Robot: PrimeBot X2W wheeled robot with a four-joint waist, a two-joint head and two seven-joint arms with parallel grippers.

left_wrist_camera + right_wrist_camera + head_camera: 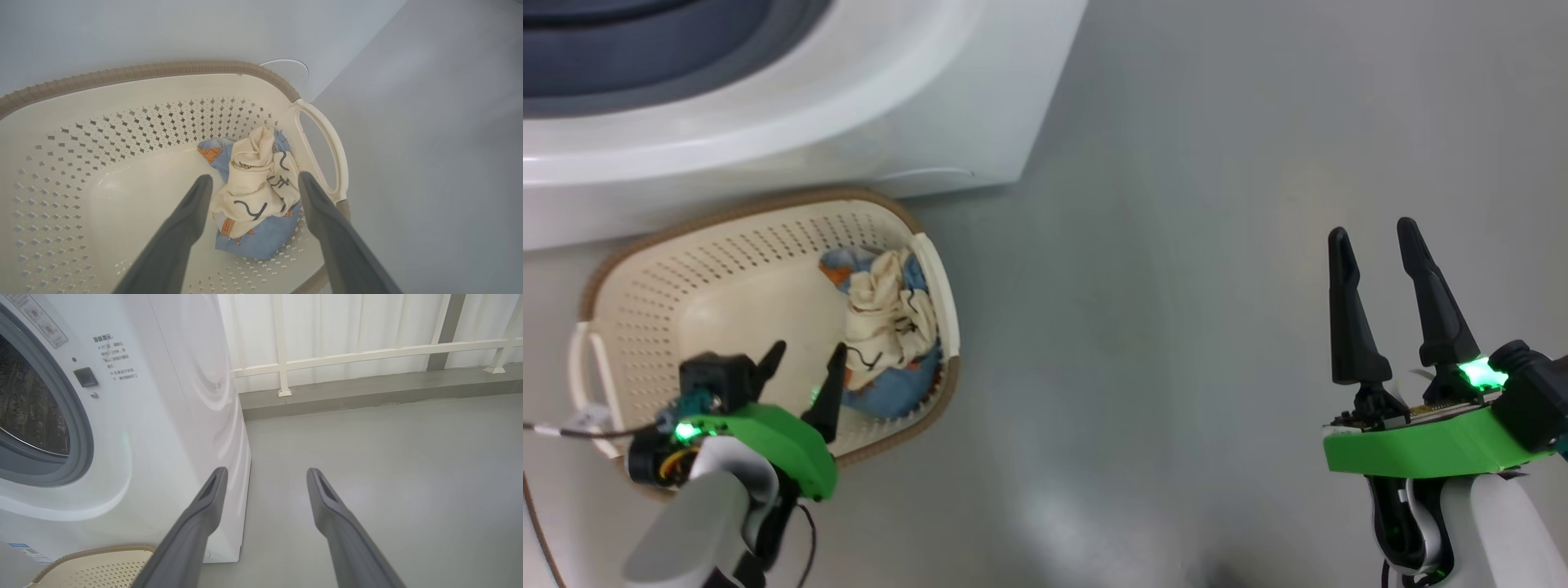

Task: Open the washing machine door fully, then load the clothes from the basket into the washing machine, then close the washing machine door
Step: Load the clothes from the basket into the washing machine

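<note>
The left gripper (806, 366), dark fingers spread and empty, hovered inside the small cream perforated plastic basket (686, 278), pointed at the crumpled cream and light-blue clothes (886, 327) heaped at its handle end; loading seemed about to begin, needing a descent and a pinch on the bundle.

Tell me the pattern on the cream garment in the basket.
Black curved line drawings on the cream garment, clearest in the left wrist view.
</note>
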